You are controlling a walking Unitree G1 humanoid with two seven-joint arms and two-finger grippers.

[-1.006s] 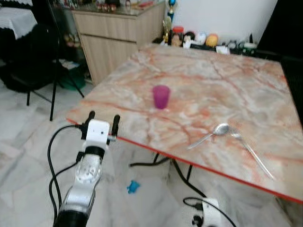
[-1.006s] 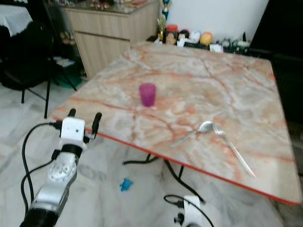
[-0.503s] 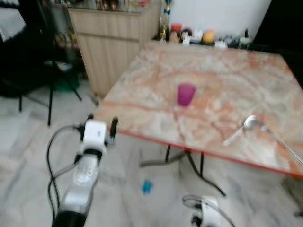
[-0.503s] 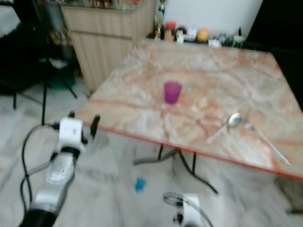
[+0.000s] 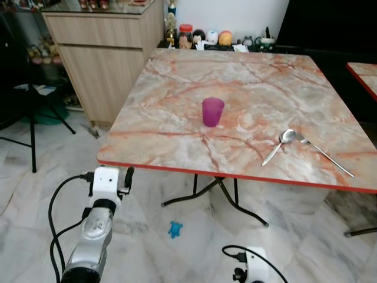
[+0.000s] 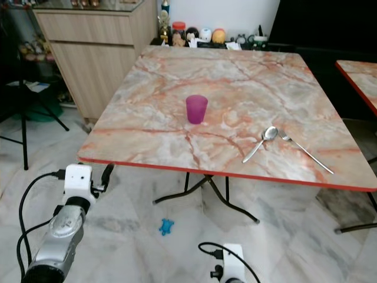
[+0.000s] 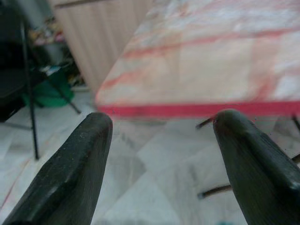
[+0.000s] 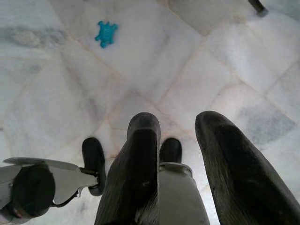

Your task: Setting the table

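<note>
A purple cup [image 5: 212, 111] stands upright near the middle of the marble table [image 5: 177, 135]. A spoon [image 5: 278, 145] and a fork [image 5: 324, 154] lie side by side at the table's right front, heads touching. My left gripper [image 5: 110, 174] is raised in front of the table's near left corner, short of its red edge and slightly above it. In the left wrist view its fingers [image 7: 70, 168] are spread wide, so the left gripper [image 7: 161, 126] is open and empty. My right gripper [image 8: 177, 119] hangs low, pointing at the floor, open and empty.
A wooden cabinet [image 5: 100, 53] stands left of the table, with a black chair [image 5: 29, 118] before it. Small jars and figurines [image 5: 206, 38] line the table's far edge. A blue toy [image 5: 175, 229] lies on the marble floor under the table. Another table [image 5: 362, 73] is at the right.
The whole view has shifted as the camera moved, and more of the table shows now. My left gripper sits lower against the table's edge than before. Cup, spoon and fork keep their places.
</note>
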